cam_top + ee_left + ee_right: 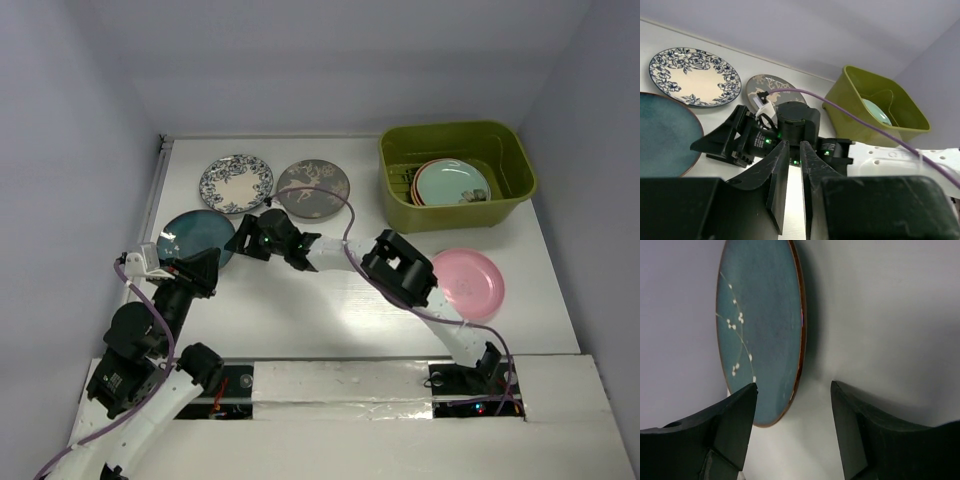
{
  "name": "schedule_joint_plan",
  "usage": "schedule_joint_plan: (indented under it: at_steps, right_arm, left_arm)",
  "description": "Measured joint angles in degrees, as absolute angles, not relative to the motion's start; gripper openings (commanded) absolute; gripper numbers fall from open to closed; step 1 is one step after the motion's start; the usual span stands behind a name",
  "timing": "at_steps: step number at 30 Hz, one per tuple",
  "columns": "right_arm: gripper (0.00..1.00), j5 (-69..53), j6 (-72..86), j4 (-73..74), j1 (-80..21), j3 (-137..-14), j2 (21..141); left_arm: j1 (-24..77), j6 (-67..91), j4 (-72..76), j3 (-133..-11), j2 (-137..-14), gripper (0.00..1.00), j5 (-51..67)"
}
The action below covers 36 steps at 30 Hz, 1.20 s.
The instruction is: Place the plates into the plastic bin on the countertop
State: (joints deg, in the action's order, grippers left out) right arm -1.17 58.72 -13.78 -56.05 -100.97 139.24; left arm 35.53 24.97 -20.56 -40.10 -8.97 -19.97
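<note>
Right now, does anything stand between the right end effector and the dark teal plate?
Nothing visible does. Only bare countertop lies between the open right end effector and the rim of the teal plate. The left end effector sits by the plate, off that line.

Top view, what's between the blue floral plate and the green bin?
The grey deer plate, then bare countertop, shown in the top external view.

The white countertop (330, 300) bears four plates and one tub directly. The dark teal plate (195, 237) lies just ahead of the right claw (243, 243). The blue-white floral plate (236, 183) and the grey deer plate (313, 188) lie near the claw on its back-wall side. Well behind the claw, along its arm, lies the pink plate (467, 283), and the olive-green plastic bin (450, 215) stands further behind, at the back wall.
</note>
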Motion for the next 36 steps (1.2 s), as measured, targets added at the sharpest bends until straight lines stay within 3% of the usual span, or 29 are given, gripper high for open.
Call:
schedule_joint_plan:
  at_steps: [4, 13, 16, 20, 26, 36]
  right_arm:
    - [0.5, -1.52, 62.02, -15.64, -55.88, -102.37, 141.38]
    - [0.47, -4.1, 64.97, -15.64, -55.79, -112.97, 149.03]
    - [0.17, -4.4, 64.99, -15.2, -55.64, -113.27, 149.29]
    - [0.0, -4.34, 67.11, -17.82, -55.42, -110.56, 149.16]
    - [0.0, -2.46, 67.7, -23.83, -55.24, -95.31, 140.57]
    - [0.0, 5.72, 52.34, -13.13, -54.65, -68.69, 106.0]
  left_arm:
    - [35.55, 25.12, -20.67, -40.1, -8.97, 0.14, -20.03]
    - [35.55, 25.41, -20.88, -40.1, -8.97, 0.15, -20.32]
    - [35.53, 25.5, -20.91, -40.1, -8.97, 0.15, -20.47]
    - [35.53, 25.56, -20.91, -40.1, -8.97, 0.15, -20.67]
    - [35.55, 25.58, -20.95, -40.1, -8.97, 0.15, -21.06]
    - [35.53, 25.61, -21.04, -40.1, -8.71, 0.15, -21.28]
